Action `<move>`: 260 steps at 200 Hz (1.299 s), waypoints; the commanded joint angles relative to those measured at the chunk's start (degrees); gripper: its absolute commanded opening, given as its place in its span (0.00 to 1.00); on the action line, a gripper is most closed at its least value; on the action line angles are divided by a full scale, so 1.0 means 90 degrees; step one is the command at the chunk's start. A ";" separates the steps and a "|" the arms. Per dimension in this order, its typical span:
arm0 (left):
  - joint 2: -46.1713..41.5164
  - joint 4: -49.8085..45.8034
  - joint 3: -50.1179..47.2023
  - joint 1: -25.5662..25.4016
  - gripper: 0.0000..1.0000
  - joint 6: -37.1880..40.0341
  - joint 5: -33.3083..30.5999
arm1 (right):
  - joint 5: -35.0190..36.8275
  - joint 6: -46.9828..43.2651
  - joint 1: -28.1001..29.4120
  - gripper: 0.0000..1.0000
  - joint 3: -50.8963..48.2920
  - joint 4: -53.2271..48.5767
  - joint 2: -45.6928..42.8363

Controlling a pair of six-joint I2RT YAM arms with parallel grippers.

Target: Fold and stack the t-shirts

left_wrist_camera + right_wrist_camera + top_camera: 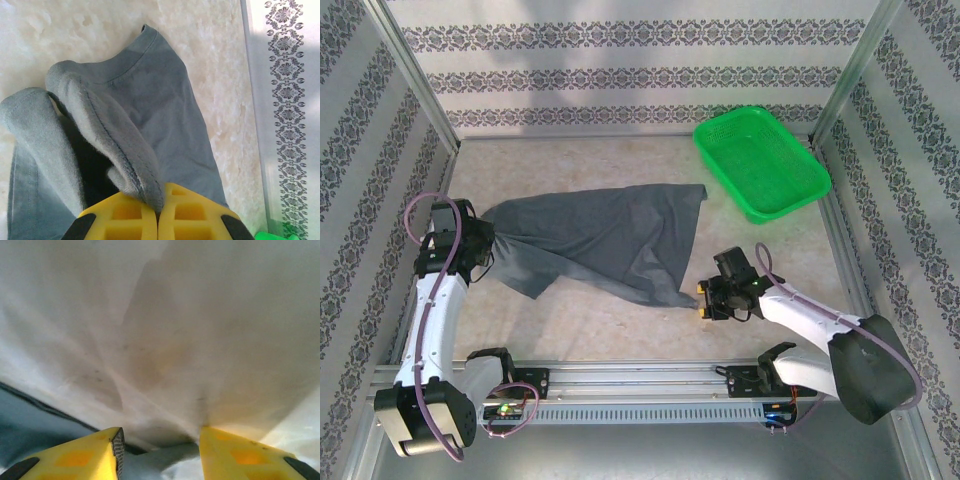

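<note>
Slate-grey t-shirt (pixel 610 240) spread unfolded on tabletop (pixel 620 330), one edge pinched in closed left claw (pixel 157 212), hem just ahead of half-open, empty right claw (pixel 704 300); no fold made yet, stacking all to come

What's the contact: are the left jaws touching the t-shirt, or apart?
Touching. The left wrist view shows the left gripper with its jaws shut on a bunched fold of the t-shirt.

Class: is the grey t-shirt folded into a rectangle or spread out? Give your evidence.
Spread out: the t-shirt lies loose and uneven across the table, one end pinched in the left claw.
</note>
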 commanded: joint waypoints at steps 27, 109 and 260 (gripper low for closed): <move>-0.0040 0.0033 0.0159 0.0033 0.00 0.0167 0.0064 | -0.0352 0.1218 0.0140 0.41 -0.0315 0.1218 0.0284; -0.0011 0.0131 0.0423 0.0033 0.00 0.0074 0.0107 | -0.0238 0.1616 0.0388 0.39 -0.0492 0.0518 -0.0443; 0.0132 0.0332 0.1444 0.0042 0.00 -0.0103 0.0114 | -0.0329 0.1913 0.1051 0.54 -0.0247 0.0491 -0.0352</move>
